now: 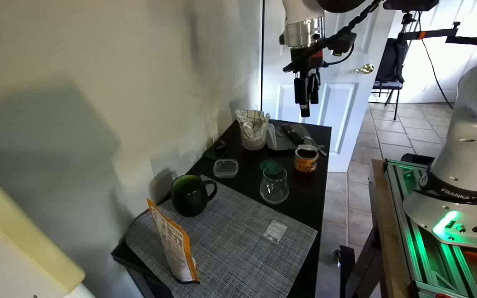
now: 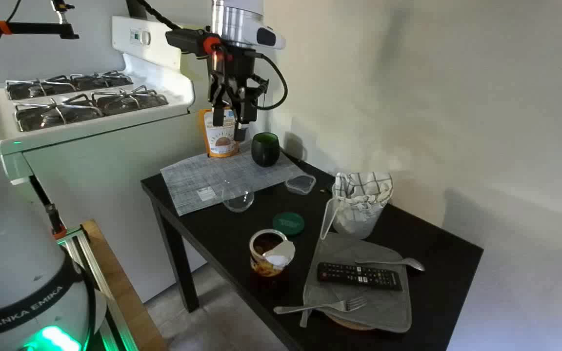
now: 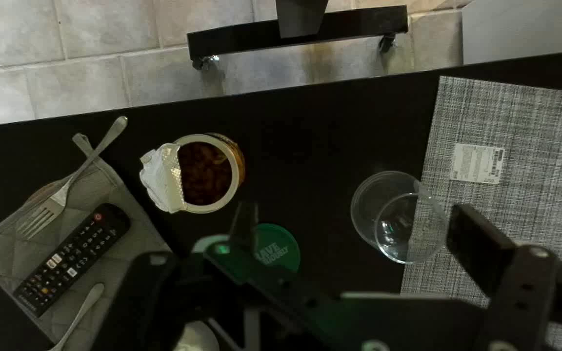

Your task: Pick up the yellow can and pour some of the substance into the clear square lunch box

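The yellow can (image 1: 306,162) stands upright on the black table, its foil lid peeled back and dark contents showing. It also shows in an exterior view (image 2: 263,268) and in the wrist view (image 3: 238,158). The clear square lunch box (image 1: 225,169) lies low on the table near the wall, and shows in an exterior view (image 2: 300,185). It cannot be made out in the wrist view. My gripper (image 1: 309,105) is open and empty, high above the table and apart from both things. It also shows in an exterior view (image 2: 229,129) and in the wrist view (image 3: 356,224).
A drinking glass (image 1: 274,190) and a green lid (image 2: 289,223) stand near the can. A dark green mug (image 1: 189,196) and a pouch (image 1: 174,244) stand on the grey placemat (image 1: 242,240). A cloth-filled pitcher (image 2: 359,214) stands by a pot holder (image 2: 388,312) bearing a remote (image 2: 359,276) and cutlery.
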Robot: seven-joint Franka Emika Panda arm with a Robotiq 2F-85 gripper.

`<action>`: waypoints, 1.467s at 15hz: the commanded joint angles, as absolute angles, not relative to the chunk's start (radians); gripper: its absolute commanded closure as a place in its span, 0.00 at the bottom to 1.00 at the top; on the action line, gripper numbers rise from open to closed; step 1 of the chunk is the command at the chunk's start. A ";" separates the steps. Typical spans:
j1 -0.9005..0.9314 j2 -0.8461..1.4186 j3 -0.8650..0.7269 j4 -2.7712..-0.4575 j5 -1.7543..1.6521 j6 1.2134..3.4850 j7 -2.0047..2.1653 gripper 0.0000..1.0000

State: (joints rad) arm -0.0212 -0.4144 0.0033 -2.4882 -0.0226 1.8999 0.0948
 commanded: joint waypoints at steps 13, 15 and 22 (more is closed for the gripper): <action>-0.181 -0.311 -0.101 -2.506 -0.032 1.956 0.259 0.00; -0.193 -0.263 -0.146 -2.506 -0.043 1.978 0.139 0.00; -0.182 -0.049 -0.149 -2.388 -0.216 1.940 0.036 0.00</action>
